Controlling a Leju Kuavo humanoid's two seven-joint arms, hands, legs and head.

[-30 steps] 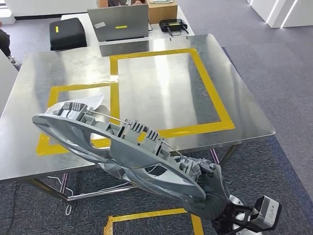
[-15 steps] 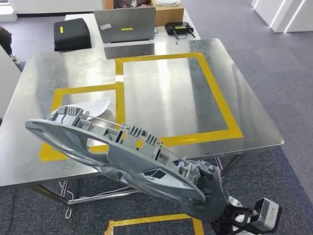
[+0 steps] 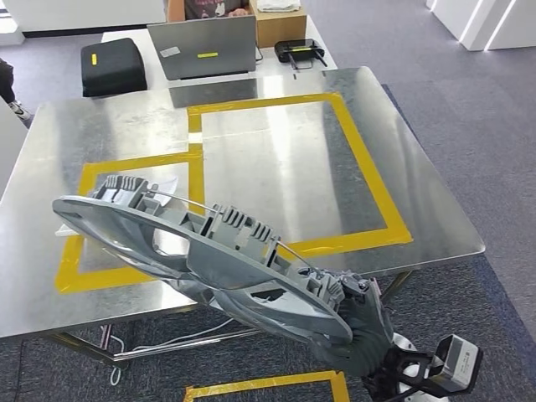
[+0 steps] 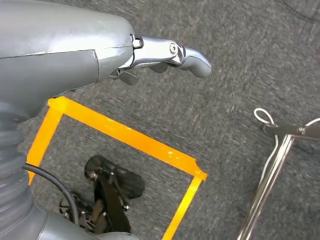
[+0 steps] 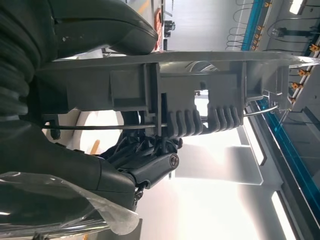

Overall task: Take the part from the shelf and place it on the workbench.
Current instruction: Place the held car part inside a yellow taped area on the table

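Observation:
The part (image 3: 202, 243) is a long grey plastic moulding with ribs and clips. My right hand (image 3: 362, 328) grips its near end at the lower right of the head view. The part slants up to the left, its far end over the near left corner of the steel workbench (image 3: 285, 159), above the smaller yellow-taped rectangle. In the right wrist view the part (image 5: 181, 85) runs across the picture with my dark fingers (image 5: 151, 172) closed under it. My left hand (image 4: 124, 50) hangs over the carpet, holding nothing, one silver finger stretched out.
A larger yellow-taped square (image 3: 360, 151) marks the bench's middle and right. Behind the bench stand a laptop (image 3: 202, 48), a black case (image 3: 112, 67), a cardboard box (image 3: 278, 25) and a black device (image 3: 302, 48). Yellow floor tape (image 3: 265, 387) lies under me.
The whole picture has swayed a little, so the camera has moved. The part stays in my right hand at much the same slant over the bench's near left corner.

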